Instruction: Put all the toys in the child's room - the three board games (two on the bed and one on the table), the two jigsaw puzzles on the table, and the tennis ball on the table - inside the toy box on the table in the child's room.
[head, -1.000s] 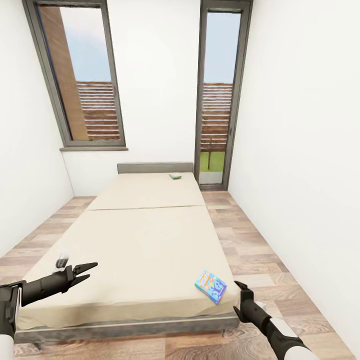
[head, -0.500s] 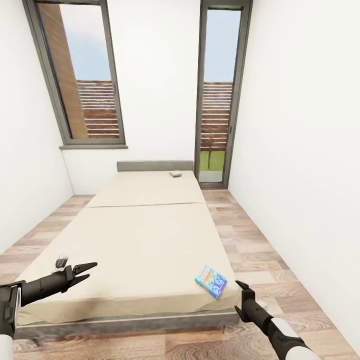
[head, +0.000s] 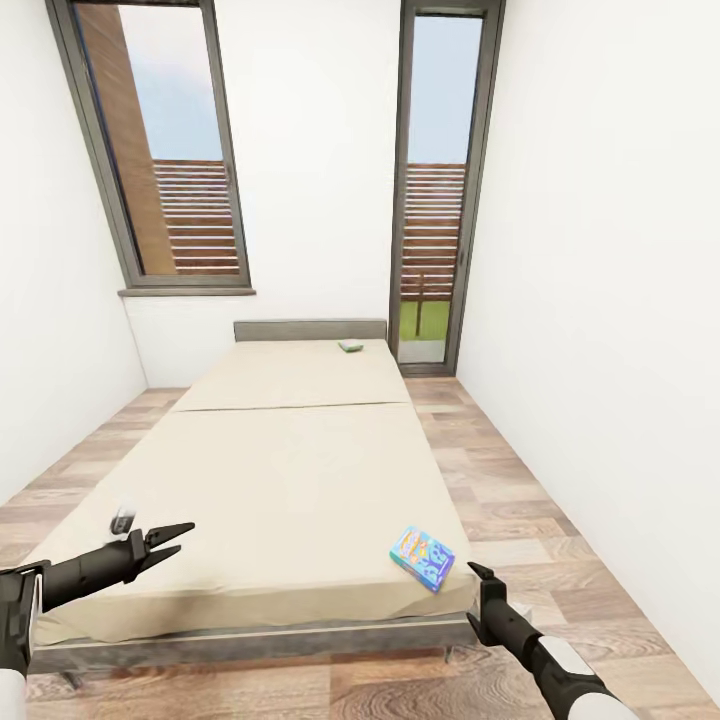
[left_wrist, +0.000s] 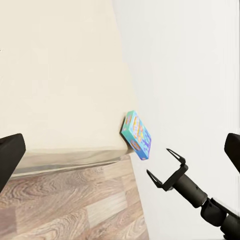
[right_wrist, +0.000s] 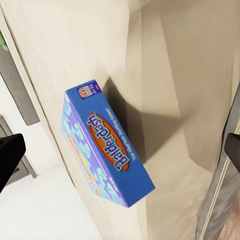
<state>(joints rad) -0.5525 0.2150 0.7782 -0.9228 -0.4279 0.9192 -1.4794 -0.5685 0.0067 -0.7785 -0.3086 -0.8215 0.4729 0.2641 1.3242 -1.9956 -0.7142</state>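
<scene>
The bed (head: 270, 470) with its cream mattress stands in front of me in the head view. A blue board game (head: 421, 557) lies at its near right corner. A second, green-white board game (head: 350, 347) lies near the headboard. My right gripper (head: 474, 596) is open, just off the near right corner beside the blue box. The right wrist view looks straight at that box (right_wrist: 102, 150), printed "Balderdash", between the spread fingers (right_wrist: 11, 155). My left gripper (head: 172, 538) is open over the bed's near left part. The left wrist view shows the blue box (left_wrist: 136, 135) and the right gripper (left_wrist: 164, 167).
White walls close in on both sides, with strips of wood-plank floor (head: 510, 500) beside the bed. A window (head: 165, 150) and a tall glass door (head: 435, 190) are in the far wall. The grey headboard (head: 310, 331) stands against it.
The bed and both boxes sit slightly higher in the head view, so the camera has shifted. Both grippers keep nearly the same pose and stay open.
</scene>
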